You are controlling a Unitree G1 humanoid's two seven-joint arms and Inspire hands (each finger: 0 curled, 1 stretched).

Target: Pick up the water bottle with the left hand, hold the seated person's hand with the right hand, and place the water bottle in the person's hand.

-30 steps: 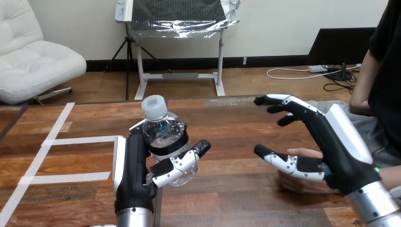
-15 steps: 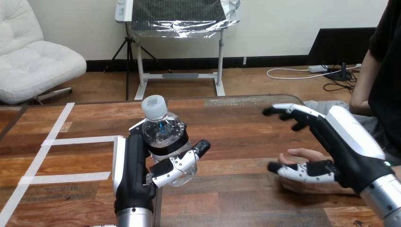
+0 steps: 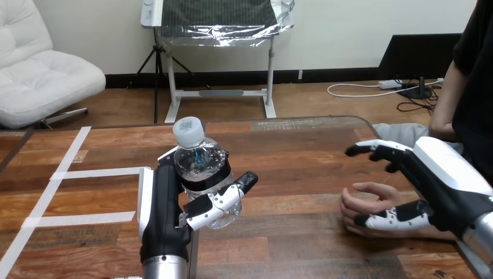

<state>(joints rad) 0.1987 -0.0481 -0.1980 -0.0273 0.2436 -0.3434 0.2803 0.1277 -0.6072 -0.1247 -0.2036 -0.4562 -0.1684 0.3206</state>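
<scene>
Count: one water bottle [image 3: 200, 165], two robot hands, one person's hand [image 3: 361, 204]. Bottle: clear, thin-walled plastic, rounded shoulders, white ribbed screw cap [image 3: 189, 131], dark band round the body; upright, left of centre over the wooden surface [image 3: 290, 163], enclosed by the left hand [image 3: 164, 204]. Left hand: black body with a white shell along its outer edge, silver forearm rising from the bottom edge, palm turned toward the bottle; jointed black-and-white thumb wrapped across the front of the lower body, fingers curled behind it, closed firmly on the bottle. Bottle base hidden behind the thumb; held clear of the surface. Right hand [image 3: 445, 183]: broad white shell on the back, at the right edge, palm facing left. Fingers extended, slightly bent and spread, held apart above the person's hand; thumb lying low across the near side of that hand; wide open, nothing gripped, contact at the thumb not determinable. Person's hand: resting on the surface at the right, thumb side up, fingers loosely curled, well apart from the bottle. Surface: dark, glossy wood planks, several white tape strips [image 3: 99, 172] at the left.
</scene>
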